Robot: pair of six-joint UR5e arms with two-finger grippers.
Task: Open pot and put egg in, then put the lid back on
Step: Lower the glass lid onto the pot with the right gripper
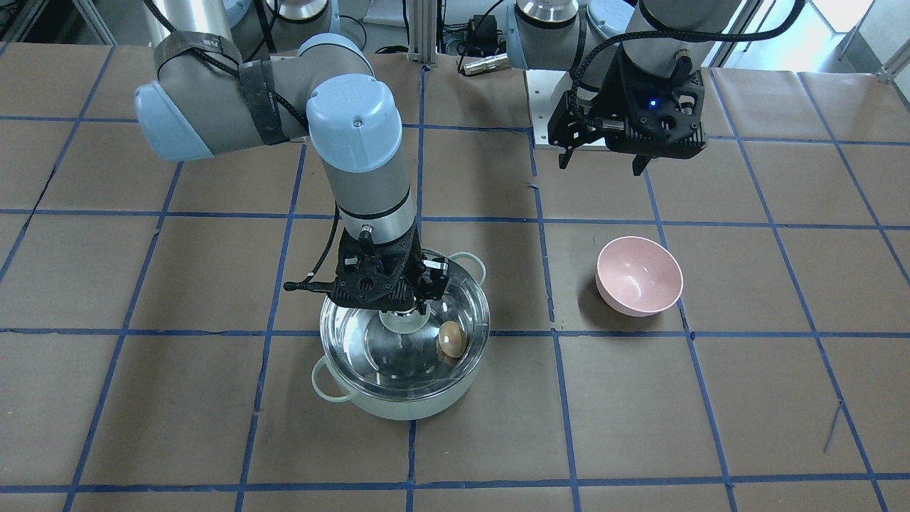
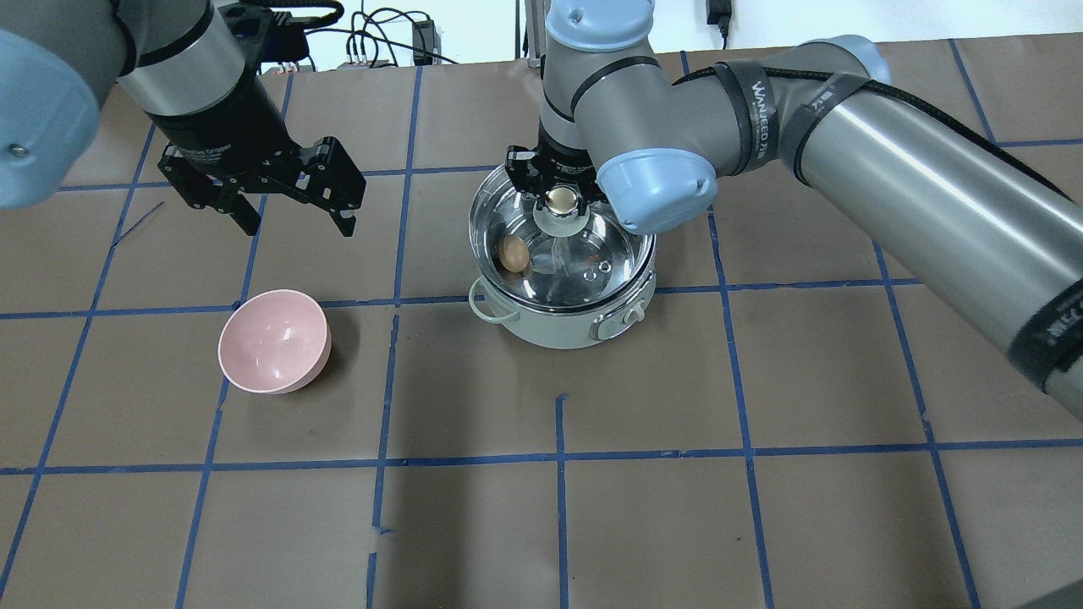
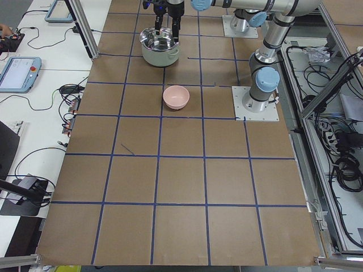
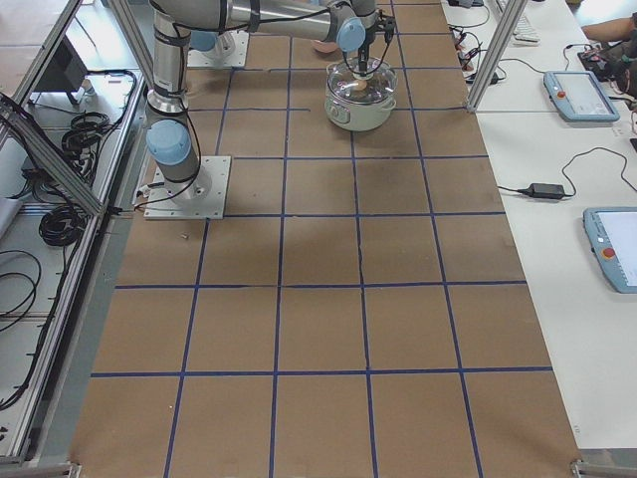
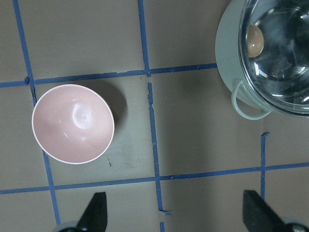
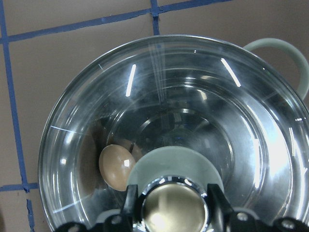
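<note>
The pale mint-green pot (image 1: 398,407) stands on the table; it also shows in the overhead view (image 2: 558,326). The brown egg (image 1: 451,338) lies inside it against the steel wall, seen through the glass in the right wrist view (image 6: 115,166). The clear glass lid (image 6: 193,96) covers the pot's mouth; I cannot tell whether it rests on the rim or hangs just above. My right gripper (image 6: 172,208) is shut on the lid's beige knob (image 2: 562,200). My left gripper (image 2: 300,228) is open and empty, held above the table away from the pot.
A pink bowl (image 2: 273,341) stands upright on the table beside the pot, below my left gripper; it is empty in the left wrist view (image 5: 72,123). Brown paper with blue tape lines covers the table (image 1: 640,427).
</note>
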